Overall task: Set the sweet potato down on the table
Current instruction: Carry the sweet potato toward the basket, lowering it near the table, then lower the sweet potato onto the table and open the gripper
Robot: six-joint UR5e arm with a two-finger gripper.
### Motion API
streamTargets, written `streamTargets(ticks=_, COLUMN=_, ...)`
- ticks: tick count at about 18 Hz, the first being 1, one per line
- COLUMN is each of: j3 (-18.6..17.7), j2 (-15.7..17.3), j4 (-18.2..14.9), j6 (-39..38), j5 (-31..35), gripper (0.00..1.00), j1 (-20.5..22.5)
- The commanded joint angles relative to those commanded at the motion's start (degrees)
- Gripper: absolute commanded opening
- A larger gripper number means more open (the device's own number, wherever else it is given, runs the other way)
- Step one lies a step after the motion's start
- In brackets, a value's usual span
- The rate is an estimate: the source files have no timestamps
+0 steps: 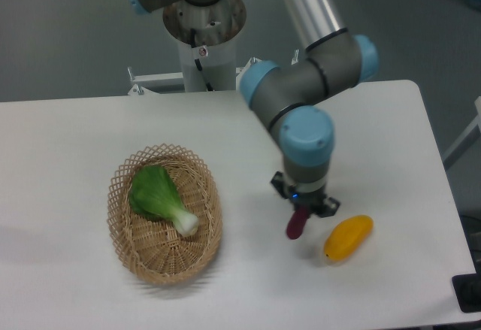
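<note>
Pincer (304, 207) clenched on sweet potato (295, 223) — just above table (225, 142).

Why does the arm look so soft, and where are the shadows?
In the fixed camera view, the moving arm is blurred while the rest is fairly sharp; lighting is even, without harsh glare on the table. Faint shadows lie under the basket, the yellow fruit and the sweet potato held in the fingers.
</note>
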Motion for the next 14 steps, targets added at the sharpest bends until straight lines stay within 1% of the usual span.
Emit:
streamTargets(ticks=2, j3=0.1, j2=-1.1, j4=0.7, j6=-2.5, j5=0.0, gripper=0.00, j1=-1.0)
streamTargets(ticks=3, j3=-0.1, j2=-1.5, j4=1.7, j6=-3.3, j5=-0.1, gripper=0.01, j1=-1.1)
streamTargets(ticks=4, j3=-0.1, j2=-1.8, j4=2.5, j6=-3.6, j5=-0.1, gripper=0.04, j1=-1.6)
streamTargets(ticks=8, j3=-1.2, j2=-1.3, j4=2.5, j6=-3.4, j5=-0.2, gripper=0.31, j1=-2.1)
streamTargets(ticks=10, j3=-1.4, j2=-1.0, j4=2.6, j6=-3.3, j5=-0.1, gripper=0.40, j1=-2.1)
streamTargets(ticks=12, j3=-1.3, j2=-0.9, j4=2.8, j6=-3.0, j5=-0.1, gripper=0.53, j1=-2.1)
streamTargets(ticks=13, j3=-1.3, j2=-0.9, j4=2.8, j6=-3.0, j5=-0.1, gripper=0.64, j1=-2.0)
streamTargets(ticks=14, j3=-1.3, j2=-0.9, j4=2.9, j6=-3.2, j5=0.0, gripper=0.85, j1=-2.1)
